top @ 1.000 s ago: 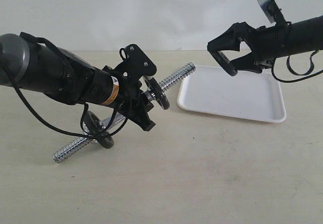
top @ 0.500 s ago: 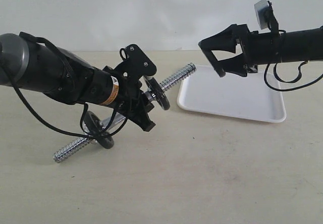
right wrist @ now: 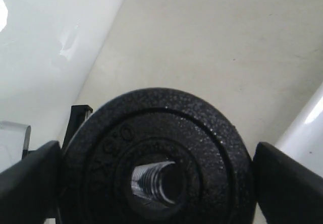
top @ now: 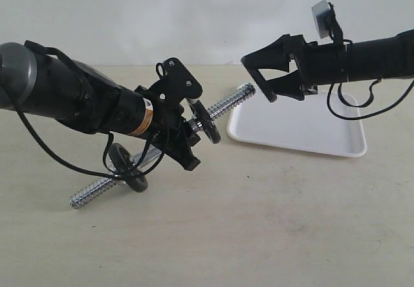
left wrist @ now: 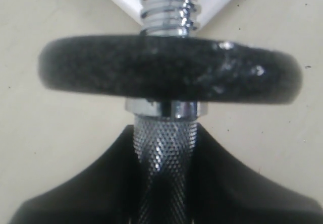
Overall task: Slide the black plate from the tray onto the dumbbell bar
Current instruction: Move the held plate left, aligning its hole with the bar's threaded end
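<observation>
My left gripper (top: 187,132) is shut on the knurled shaft of the dumbbell bar (top: 229,103) and holds it tilted, one threaded end raised toward the tray (top: 304,128). My right gripper (top: 257,79) is shut on the black plate (top: 253,74), held edge-on just off the bar's raised tip. In the right wrist view the black plate (right wrist: 156,133) sits between the fingers (right wrist: 287,183), and the bar's threads (right wrist: 149,181) show through its centre hole. In the left wrist view the left gripper (left wrist: 164,183) clamps the dumbbell bar (left wrist: 164,148).
Two other black discs ride on the bar: one (top: 208,124) right by the left gripper, seen also as a disc (left wrist: 166,75) in the left wrist view, and one (top: 126,164) near the lower end resting on the beige table (top: 259,222). Nothing lies in the tray.
The right gripper has carried the black plate leftward from above the tray to the bar's raised threaded tip. The left arm and bar have barely shifted.
</observation>
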